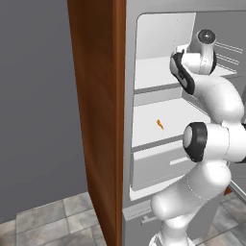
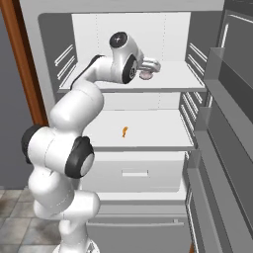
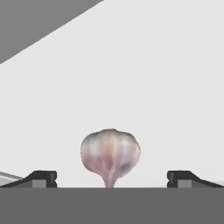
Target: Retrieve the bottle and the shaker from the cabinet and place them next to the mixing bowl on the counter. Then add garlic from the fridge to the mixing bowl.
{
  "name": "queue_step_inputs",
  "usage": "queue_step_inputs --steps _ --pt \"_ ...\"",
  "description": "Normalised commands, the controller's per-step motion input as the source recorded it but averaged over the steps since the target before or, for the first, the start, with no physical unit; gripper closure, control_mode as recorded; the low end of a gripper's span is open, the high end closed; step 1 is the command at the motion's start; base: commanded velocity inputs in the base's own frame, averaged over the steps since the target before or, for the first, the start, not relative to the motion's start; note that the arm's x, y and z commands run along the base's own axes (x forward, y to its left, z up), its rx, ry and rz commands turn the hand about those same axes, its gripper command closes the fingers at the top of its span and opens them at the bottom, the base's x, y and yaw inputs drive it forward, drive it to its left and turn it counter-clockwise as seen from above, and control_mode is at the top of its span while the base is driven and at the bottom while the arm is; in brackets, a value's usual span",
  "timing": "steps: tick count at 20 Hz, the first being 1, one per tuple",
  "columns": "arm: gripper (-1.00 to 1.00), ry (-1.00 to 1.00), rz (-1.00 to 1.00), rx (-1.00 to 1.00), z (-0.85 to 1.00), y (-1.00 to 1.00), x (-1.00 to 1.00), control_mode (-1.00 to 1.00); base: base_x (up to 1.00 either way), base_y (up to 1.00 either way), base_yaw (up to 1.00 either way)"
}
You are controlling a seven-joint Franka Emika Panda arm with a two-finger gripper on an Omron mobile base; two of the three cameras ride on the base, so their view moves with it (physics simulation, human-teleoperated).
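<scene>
Low centre of the hand view, we see the garlic [image 3: 110, 154] framed between our gripper's [image 3: 111, 178] wide-apart fingertips [image 3: 43, 178]; we should advance straight, then close gently.

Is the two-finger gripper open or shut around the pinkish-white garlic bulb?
Open: the gripper fingertips stand wide apart, garlic bulb untouched between them.
</scene>
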Motion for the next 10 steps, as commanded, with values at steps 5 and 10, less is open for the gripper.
queue_step_inputs --steps 5,10 --pt "-1.00 0.01 0.00 0.00 -0.04 -0.04 0.11 -1.00 0.00 0.00 0.00" --pt "-1.00 0.02 0.00 0.00 -0.06 0.00 0.00 -1.00 0.00 0.00 0.00"
